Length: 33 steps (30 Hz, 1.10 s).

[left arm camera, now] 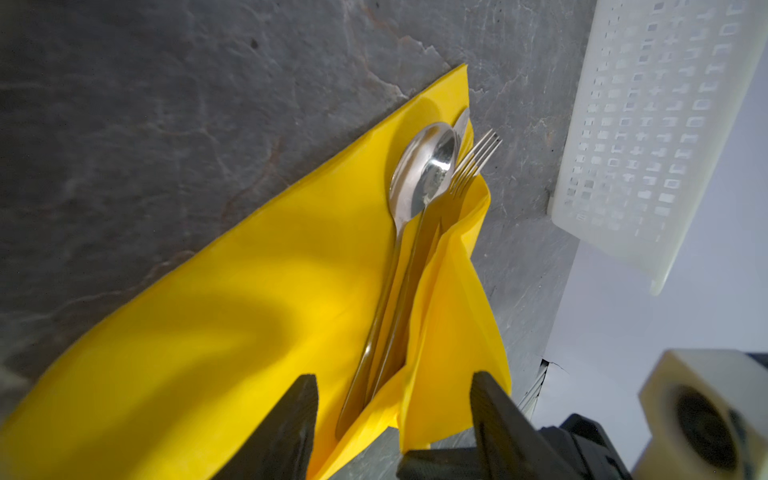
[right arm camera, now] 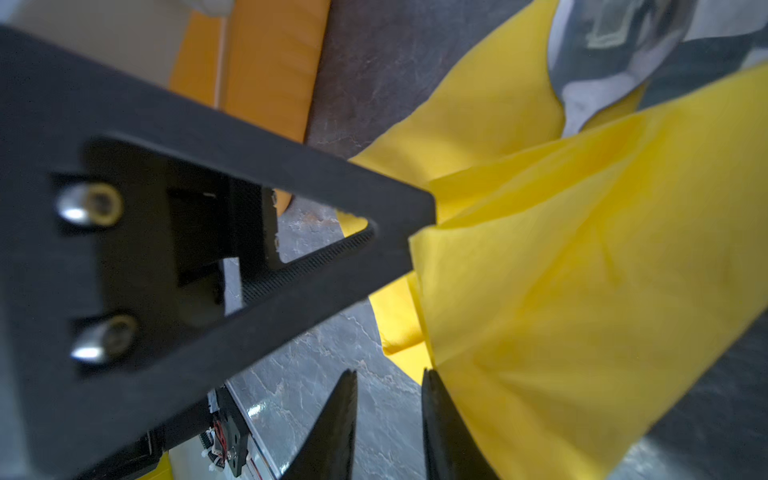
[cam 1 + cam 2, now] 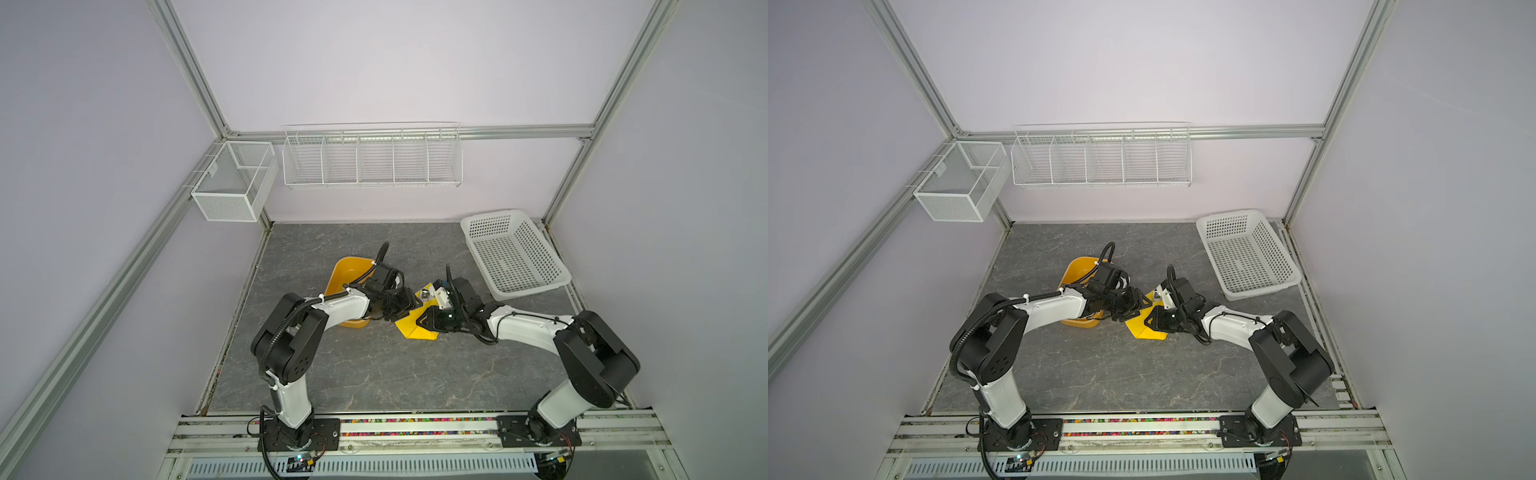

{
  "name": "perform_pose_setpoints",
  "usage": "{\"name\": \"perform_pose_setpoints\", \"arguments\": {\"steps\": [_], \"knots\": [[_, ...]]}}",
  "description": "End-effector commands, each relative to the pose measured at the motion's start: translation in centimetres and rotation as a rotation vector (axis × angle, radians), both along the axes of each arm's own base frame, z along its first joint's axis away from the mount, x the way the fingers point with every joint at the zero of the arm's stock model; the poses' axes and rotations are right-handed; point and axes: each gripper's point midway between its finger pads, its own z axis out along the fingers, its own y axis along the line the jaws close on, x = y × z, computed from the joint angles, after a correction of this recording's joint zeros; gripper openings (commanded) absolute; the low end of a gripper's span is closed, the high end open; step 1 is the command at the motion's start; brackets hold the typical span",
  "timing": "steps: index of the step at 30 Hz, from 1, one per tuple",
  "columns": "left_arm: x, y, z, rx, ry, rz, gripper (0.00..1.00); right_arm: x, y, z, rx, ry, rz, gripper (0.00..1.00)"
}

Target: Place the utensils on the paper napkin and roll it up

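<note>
Rolling step looks started, imo. In both top views the thin bright-yellow paper napkin point(image 3: 415, 331) lies mid grey stone-look tabletop point(image 3: 332, 374), just beside the rigid orange-yellow plastic tub point(image 3: 345, 274). The left gripper point(image 3: 411, 308) and right gripper point(image 3: 426, 322) are both low over it, tips near each other. A shiny bit of the slim silver metal utensils point(image 3: 424, 295) shows at the far end. The white perforated plastic basket point(image 3: 515, 257) sits well apart. Left wrist view: spoon point(image 1: 424, 174) and fork point(image 1: 473, 162) lie side by side along one napkin edge. Fork tines overhang that edge, and a 3rd piece is mostly hidden behind. The edge is raised and folded over the handles. Left gripper jaws stand wide apart, straddling fold + handles, clamping nothing. Right wrist view: right gripper jaws show a narrow gap w/ bare table through it, nothing between. The raised flap lies by one finger's outer side; too blurred to tell contact. Next, probably: pinch flap, tuck tight over handles, roll across the flat part w/o dragging cutlery off. Napkin looks soft, creased, not torn.
</note>
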Motion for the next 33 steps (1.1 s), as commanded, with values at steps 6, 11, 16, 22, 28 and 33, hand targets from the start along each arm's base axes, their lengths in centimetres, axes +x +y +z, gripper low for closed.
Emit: {"name": "perform_pose_setpoints", "arguments": {"steps": [6, 11, 16, 22, 28, 33], "knots": [[0.6, 0.1, 0.4, 0.006, -0.017, 0.024, 0.6, -0.2, 0.6, -0.8, 0.035, -0.014, 0.019, 0.29], [0.9, -0.3, 0.7, -0.008, -0.02, 0.015, 0.58, -0.3, 0.5, -1.5, 0.027, -0.001, 0.017, 0.28], [0.9, -0.5, 1.0, -0.021, -0.03, 0.008, 0.47, -0.3, 0.2, -0.7, 0.027, -0.032, 0.019, 0.28], [1.1, -0.6, 1.9, -0.023, -0.053, 0.003, 0.49, -0.6, -0.1, 0.5, 0.036, -0.035, 0.024, 0.28], [0.6, 0.6, 2.1, 0.015, -0.075, 0.01, 0.38, -1.0, -5.5, 2.1, -0.166, -0.081, -0.112, 0.36], [-0.5, 1.3, 3.2, 0.026, -0.116, -0.004, 0.31, -2.2, -10.6, 2.4, -0.264, -0.07, -0.269, 0.55]]}}
